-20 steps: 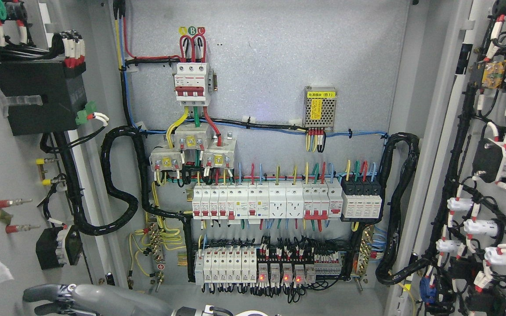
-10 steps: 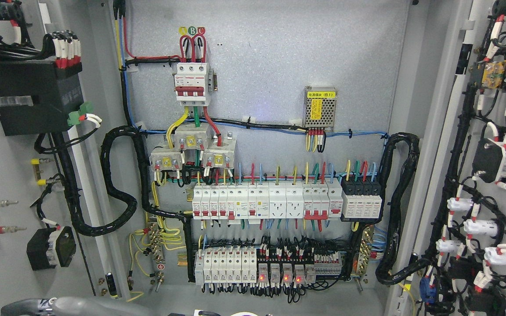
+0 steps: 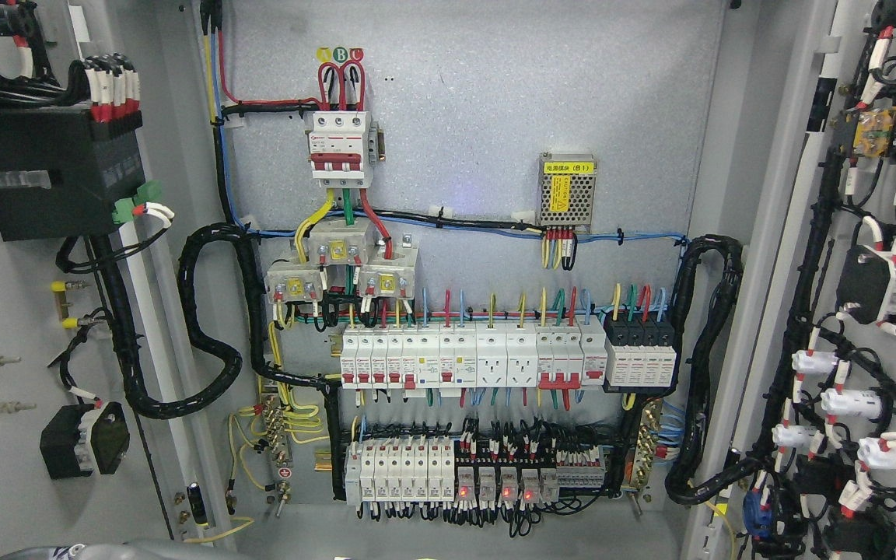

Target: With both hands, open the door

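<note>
The cabinet stands open, its back panel (image 3: 495,101) in full view. The left door (image 3: 5,311) is swung out to the left; its inner face carries a black box (image 3: 51,171) and a black cable loom. The right door (image 3: 852,31) is swung out to the right, its inner face full of wired parts. Only a thin grey sliver of my right arm (image 3: 67,553) shows at the bottom edge, below the left door and not touching it. My left arm is out of view.
On the back panel sit a red-and-white main breaker (image 3: 341,148), a small power supply (image 3: 568,190) and two rows of breakers (image 3: 471,358) with coloured wires. Thick black looms (image 3: 207,311) run from each door into the cabinet.
The left door has swung a little further left; the parts on it have shifted toward the picture's edge. My right arm has moved almost out of the bottom of the view.
</note>
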Available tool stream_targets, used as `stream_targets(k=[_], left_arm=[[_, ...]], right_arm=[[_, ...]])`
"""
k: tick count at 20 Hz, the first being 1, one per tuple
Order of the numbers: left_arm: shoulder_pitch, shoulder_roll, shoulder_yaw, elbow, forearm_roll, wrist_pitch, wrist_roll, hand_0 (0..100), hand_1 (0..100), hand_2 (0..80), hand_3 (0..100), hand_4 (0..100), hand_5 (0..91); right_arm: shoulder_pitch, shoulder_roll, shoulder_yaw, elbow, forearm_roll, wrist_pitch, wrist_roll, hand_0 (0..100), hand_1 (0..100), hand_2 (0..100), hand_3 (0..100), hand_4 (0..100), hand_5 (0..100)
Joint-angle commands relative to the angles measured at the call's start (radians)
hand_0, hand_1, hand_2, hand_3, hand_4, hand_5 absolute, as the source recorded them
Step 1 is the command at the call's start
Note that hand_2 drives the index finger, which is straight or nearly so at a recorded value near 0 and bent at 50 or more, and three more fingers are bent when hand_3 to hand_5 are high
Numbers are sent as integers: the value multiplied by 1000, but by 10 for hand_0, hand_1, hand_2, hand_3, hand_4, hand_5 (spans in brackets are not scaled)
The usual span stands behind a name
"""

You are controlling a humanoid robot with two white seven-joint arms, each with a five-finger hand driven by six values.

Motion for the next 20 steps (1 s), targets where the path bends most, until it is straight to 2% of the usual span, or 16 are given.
stream_targets(k=[1,9,20], left_arm=[[14,-2,0,-3,0,-1,0,289,0,27,28,33,0],[12,-5,0,-3,0,-1,0,289,0,28,28,33,0],[8,-2,0,-3,2,1,0,289,0,28,28,33,0]], right_arm=[[-26,0,26,23,-3,-4,0,219,0,0,0,0,0],[-61,0,34,23,-83,-13,0,219,0,0,0,0,0],[-81,0,54,24,-86,-15,3,219,0,0,0,0,0]])
